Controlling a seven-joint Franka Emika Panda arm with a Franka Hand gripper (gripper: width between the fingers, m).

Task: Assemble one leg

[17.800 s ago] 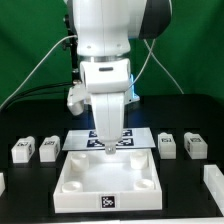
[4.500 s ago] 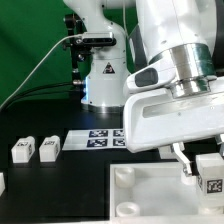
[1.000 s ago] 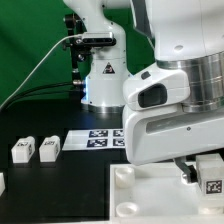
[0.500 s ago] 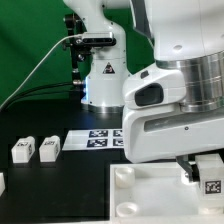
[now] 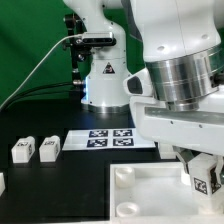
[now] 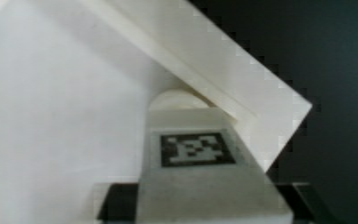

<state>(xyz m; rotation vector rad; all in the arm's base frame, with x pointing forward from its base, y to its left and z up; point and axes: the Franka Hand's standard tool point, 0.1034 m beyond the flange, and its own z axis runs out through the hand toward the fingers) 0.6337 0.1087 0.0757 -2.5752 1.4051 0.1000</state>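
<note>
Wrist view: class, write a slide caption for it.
Gripper clamps a tagged white leg by the white panel, near its raised edge.

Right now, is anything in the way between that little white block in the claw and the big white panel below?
Nothing visible does. The gripper holds the leg over the white panel, and no other part shows between them.

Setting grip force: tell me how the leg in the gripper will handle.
The leg looks like rigid moulded plastic, so it is probably stiff, not fragile. Its smooth faces may slip in the gripper. Small and chunky, it's likely light.
</note>
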